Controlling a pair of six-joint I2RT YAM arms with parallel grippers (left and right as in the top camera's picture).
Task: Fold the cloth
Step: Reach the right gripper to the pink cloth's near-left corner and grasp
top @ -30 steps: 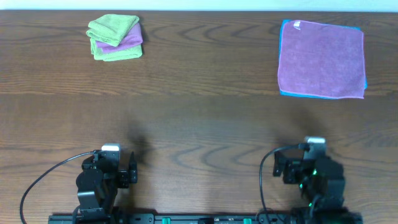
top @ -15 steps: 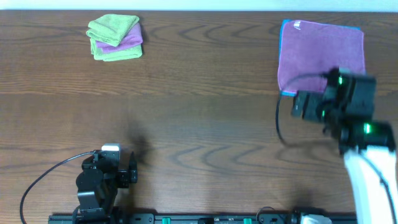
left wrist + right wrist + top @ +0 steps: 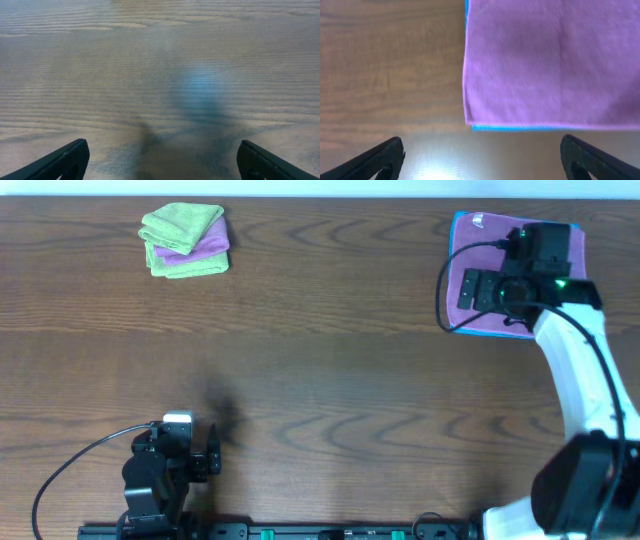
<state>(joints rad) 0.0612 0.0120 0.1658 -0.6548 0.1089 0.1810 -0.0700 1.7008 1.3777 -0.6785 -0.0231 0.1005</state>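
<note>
The right arm has swung out from its parked spot at the near edge, and the right gripper [image 3: 478,288] now hangs over the cloth [image 3: 480,245] with its fingers wide apart. The left gripper [image 3: 205,455] has stayed parked, fingers also apart. The purple cloth lies flat and square at the far right of the table [image 3: 320,360]. It rests on a blue cloth [image 3: 520,128], with its white tag [image 3: 476,221] at the far left corner.

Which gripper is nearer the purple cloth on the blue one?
Right. The right gripper hovers above the purple cloth; the left gripper sits far off, toward the near edge and to its left.
</note>
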